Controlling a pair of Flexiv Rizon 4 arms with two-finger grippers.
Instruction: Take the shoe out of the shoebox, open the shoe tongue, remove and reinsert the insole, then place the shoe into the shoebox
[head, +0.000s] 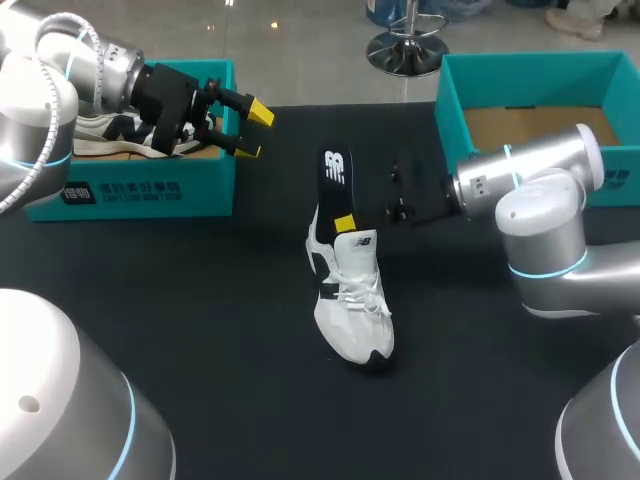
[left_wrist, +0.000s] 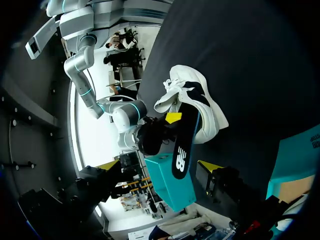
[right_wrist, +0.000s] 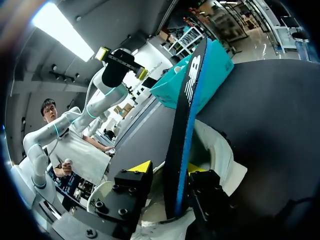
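On the black table (head: 200, 300): two teal boxes stand at 10 and 2 o'clock from a shoe lying at the centre.
Right shoebox (head: 455, 125): at 2 o'clock from the shoe and well apart from it. It is open, with only its bare cardboard floor showing.
Left shoebox (head: 130, 190): at 10 o'clock, with a second sneaker (head: 105, 135) lying inside.
White sneaker (head: 355, 310): lies on its sole at the table's centre, toe toward 5 o'clock and mouth toward 12. It looks light, with a soft upper that will dent and a firmer sole. The heel collar or the sidewall looks like the safest place to take hold; the laces would slip.
Insole (head: 335, 175): black, rising out of the shoe's mouth toward 12 o'clock, with its lower end down inside. It looks like thin, floppy foam that is likely to buckle if pushed from the top. Pinching its flat faces low down, near the collar, should keep it straight.
Right gripper (head: 345, 222): narrowed across the insole just above the collar, with a yellow tip on either face, but not gripping it.
Left gripper (head: 253, 132): spread wide and holding nothing, hanging over the left shoebox's inner corner, at 10 o'clock from the shoe.
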